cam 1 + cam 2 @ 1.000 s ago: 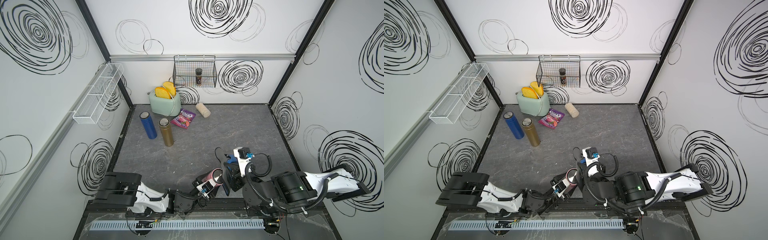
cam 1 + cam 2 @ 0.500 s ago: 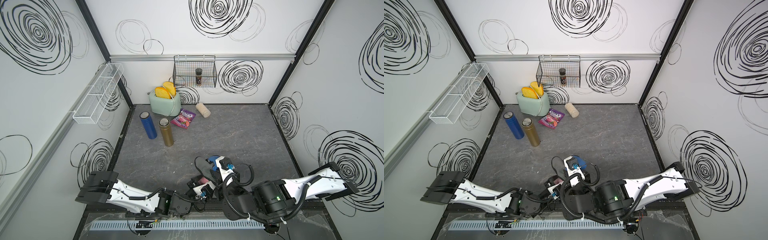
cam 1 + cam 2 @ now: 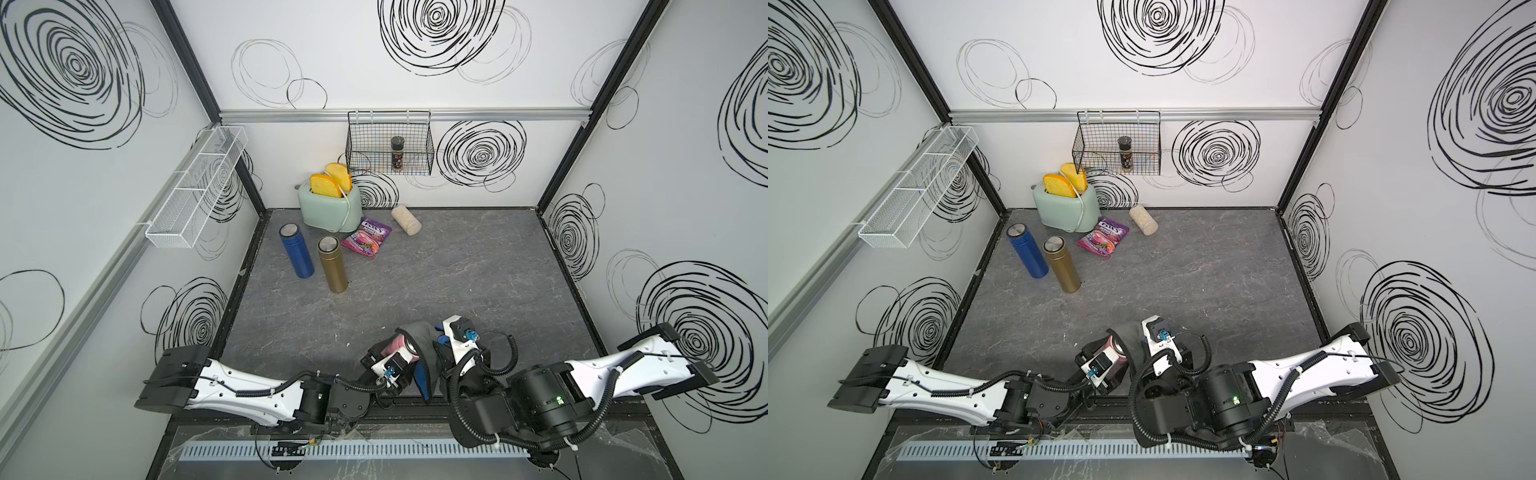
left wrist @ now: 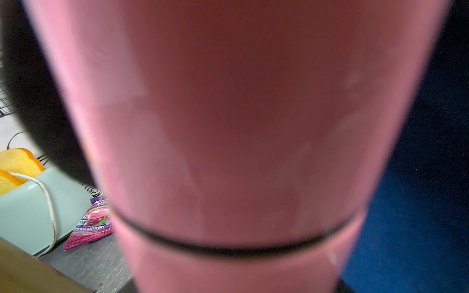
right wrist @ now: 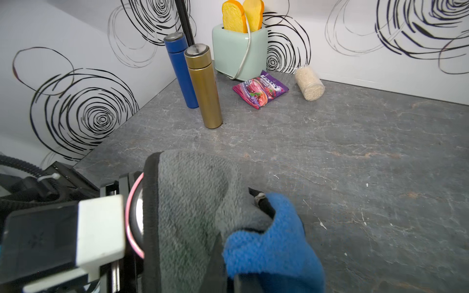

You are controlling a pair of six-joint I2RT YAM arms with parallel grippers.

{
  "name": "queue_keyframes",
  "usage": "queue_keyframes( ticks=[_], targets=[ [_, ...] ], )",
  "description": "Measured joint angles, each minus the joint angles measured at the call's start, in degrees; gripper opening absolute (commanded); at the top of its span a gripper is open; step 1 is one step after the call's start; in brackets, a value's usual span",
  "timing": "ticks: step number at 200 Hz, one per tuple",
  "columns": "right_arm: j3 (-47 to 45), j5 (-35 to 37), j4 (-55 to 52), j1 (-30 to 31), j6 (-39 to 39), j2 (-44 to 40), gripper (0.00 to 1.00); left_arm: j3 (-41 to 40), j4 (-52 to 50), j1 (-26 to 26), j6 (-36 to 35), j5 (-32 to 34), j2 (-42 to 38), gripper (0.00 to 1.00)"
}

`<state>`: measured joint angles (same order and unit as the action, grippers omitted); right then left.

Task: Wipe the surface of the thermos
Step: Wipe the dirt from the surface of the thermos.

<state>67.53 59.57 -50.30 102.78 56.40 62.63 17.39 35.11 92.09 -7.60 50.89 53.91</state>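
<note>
Clamped in the left tool [image 3: 386, 360]: a pink thermos [image 3: 400, 344], tilted near the front edge of the tabletop [image 3: 457, 270]. Draped over its top end: a grey-and-blue cloth [image 5: 193, 203], pinched tight in the right tool [image 5: 243, 225].

Likely to twist or slide in that clamp under hard rubbing, given a smooth, round, slick body. Could also catch on the dark seam [image 4: 233, 250] and tug free of the pinch.

Hard, glossy cylinder, probably painted metal; then soft, thick, fleecy pile.

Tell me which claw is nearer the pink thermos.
Left. The left claw is clamped on the pink thermos itself; the right claw sits just beside its end, pinching the cloth draped over it.
</note>
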Motion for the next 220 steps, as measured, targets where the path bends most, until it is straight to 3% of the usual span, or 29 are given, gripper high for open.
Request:
queue_keyframes(
  ticks=[42, 69, 108, 129, 163, 193, 220],
  targets=[
    [1.4, -2.4, 10.5, -3.2, -11.5, 0.5, 0.0, 3.0, 1.2, 1.3, -0.1, 0.6, 4.1, 0.0],
    [1.2, -1.7, 10.4, -2.5, -9.4, 2.4, 0.0, 3.0, -1.1, 1.8, -0.1, 1.5, 4.3, 0.0],
    [-0.4, -0.9, 3.4, 3.1, 2.8, 0.1, 0.0, 3.0, -3.7, 2.4, -0.7, 1.0, 3.7, 0.0],
    [-1.8, -0.9, 1.6, 4.1, 5.3, -2.8, 0.0, 3.0, -4.0, 2.3, -0.5, 0.9, 2.9, 0.0],
    [-1.3, -1.0, 4.0, 3.2, -0.4, -4.0, 0.0, 3.2, -2.3, 2.8, 0.0, 1.1, 2.0, 0.0],
    [2.2, -1.3, 8.4, 1.5, -7.5, 0.6, 0.0, 3.8, -2.0, 3.5, -0.1, 2.7, 1.9, 0.0],
    [6.5, -0.4, 6.7, 1.8, -6.2, 6.4, 0.0, 3.8, -3.4, 4.0, -0.3, 3.6, 1.8, 0.0]
  ],
)
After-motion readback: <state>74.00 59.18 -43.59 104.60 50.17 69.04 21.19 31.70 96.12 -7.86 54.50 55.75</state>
